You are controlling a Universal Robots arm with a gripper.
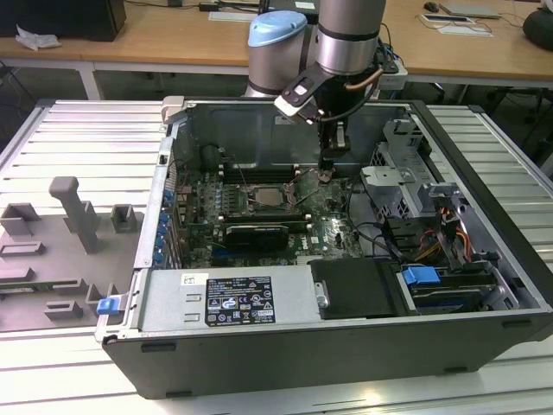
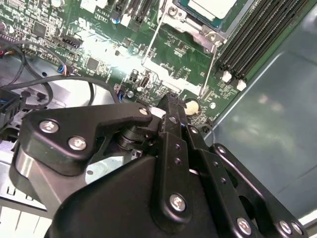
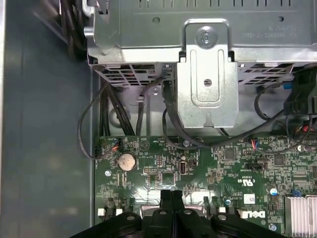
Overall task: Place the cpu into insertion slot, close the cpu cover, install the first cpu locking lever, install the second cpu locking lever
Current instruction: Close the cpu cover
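**Cpu seated, cover up, fingers clenched at its free edge**

I see the cpu (image 2: 210, 6) lying flat in the socket (image 2: 182, 22), its pale metal top facing up out of the case. It is square, so it has no real long axis. Its edges run parallel to the socket's rim and to the memory slots (image 2: 257, 34) beside the socket.

The cpu cover (image 2: 173, 77) is not down on the chip. The thin frame slants away from the socket on the side facing my gripper (image 2: 168, 105), and green motherboard (image 3: 233, 163) shows through its cut-out. The cover's side rails point from the socket toward the fingertips.

The fingers are clenched together with nothing visible between them. They sit at the cover's free edge, the edge farthest from the socket. I cannot tell whether they touch it.
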